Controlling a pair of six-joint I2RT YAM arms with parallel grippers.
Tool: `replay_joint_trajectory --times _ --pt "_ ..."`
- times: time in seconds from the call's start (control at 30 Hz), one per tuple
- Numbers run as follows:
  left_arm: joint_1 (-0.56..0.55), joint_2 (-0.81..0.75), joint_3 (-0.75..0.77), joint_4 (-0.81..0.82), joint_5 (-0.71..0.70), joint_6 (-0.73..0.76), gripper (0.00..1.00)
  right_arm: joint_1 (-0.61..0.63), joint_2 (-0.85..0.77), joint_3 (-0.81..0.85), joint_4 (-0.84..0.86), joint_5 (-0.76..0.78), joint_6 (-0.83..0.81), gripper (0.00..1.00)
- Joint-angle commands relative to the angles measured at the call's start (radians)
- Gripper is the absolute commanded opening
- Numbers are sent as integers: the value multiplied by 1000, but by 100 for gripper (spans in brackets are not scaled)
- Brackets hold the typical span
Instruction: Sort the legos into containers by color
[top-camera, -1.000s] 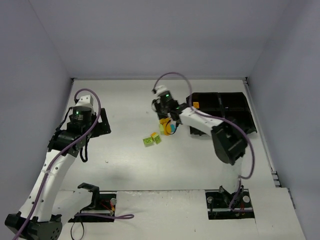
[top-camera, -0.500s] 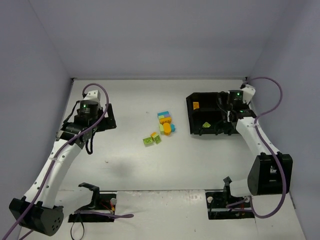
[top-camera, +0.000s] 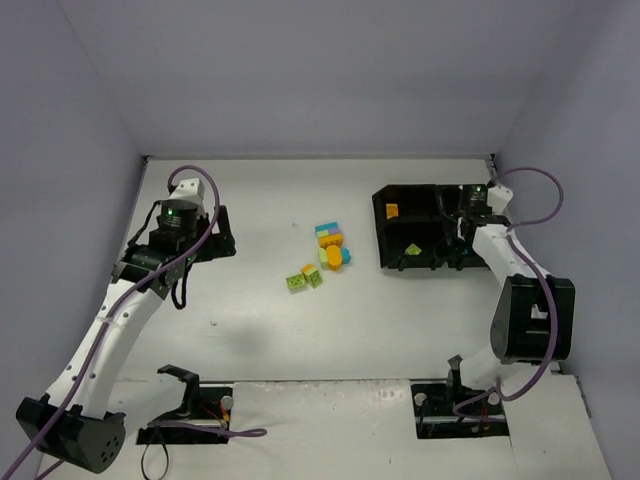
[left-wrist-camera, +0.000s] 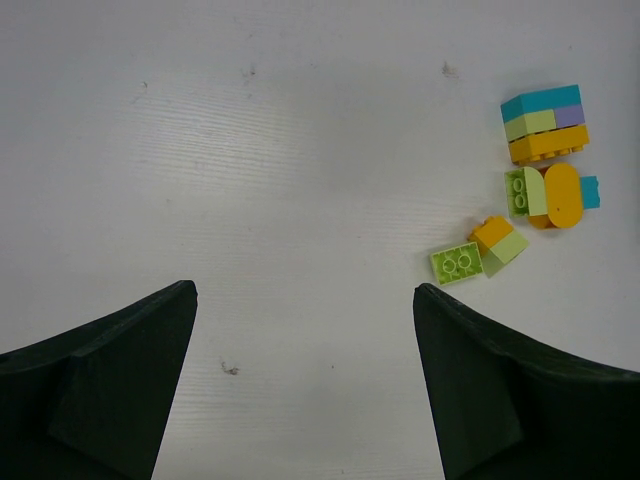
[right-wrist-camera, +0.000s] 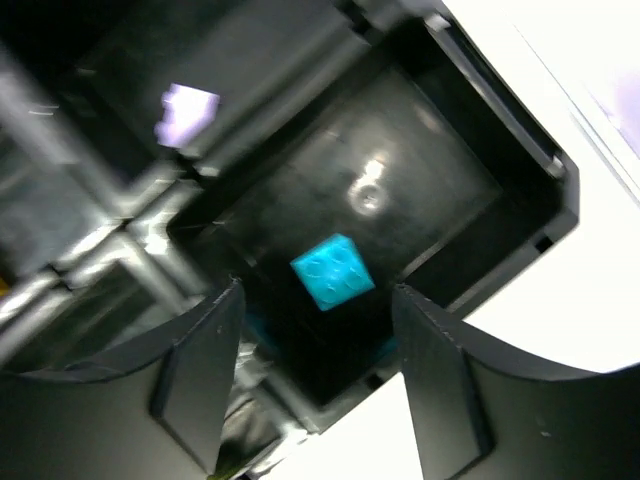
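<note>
1. Right gripper (right-wrist-camera: 318, 292) hung spread and empty over the black four-compartment plastic tray (top-camera: 383, 215). A cyan-blue plastic brick (right-wrist-camera: 333, 271) lay inside, though blur obscured which compartment.
2. Left gripper (left-wrist-camera: 305, 300) gaped empty, with loose bright plastic bricks (left-wrist-camera: 530, 190) at its 2 o'clock.

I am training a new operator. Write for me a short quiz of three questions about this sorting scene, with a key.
1. True or false: the left gripper holds a brick.
2. Which colour is the brick lying right below the right gripper? A orange, B cyan, C purple.
3. Fill in: the loose bricks on the table are not yet in the black ____.
Key: 1 false, it is open and empty; 2 B; 3 tray.
</note>
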Motion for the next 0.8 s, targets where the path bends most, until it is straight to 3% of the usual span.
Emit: replay_joint_trajectory --times 0.0,0.1,0.27,0.4,0.6,0.77 --pt "-3 -21 24 38 4 4 82 47 -68 79 50 -3 -46 58" --pt "-4 -21 22 40 6 2 82 183 -100 101 69 -20 -109 61" --pt "-4 -20 19 40 1 2 82 404 -139 107 164 -233 -277 63" --pt "-4 -21 15 40 10 -2 82 614 -66 135 184 -358 -370 66" --pt "-4 -30 5 23 7 -7 82 772 74 207 166 -461 -456 65" --pt "-4 -61 -5 -3 -14 -6 82 874 198 280 135 -453 -524 65"
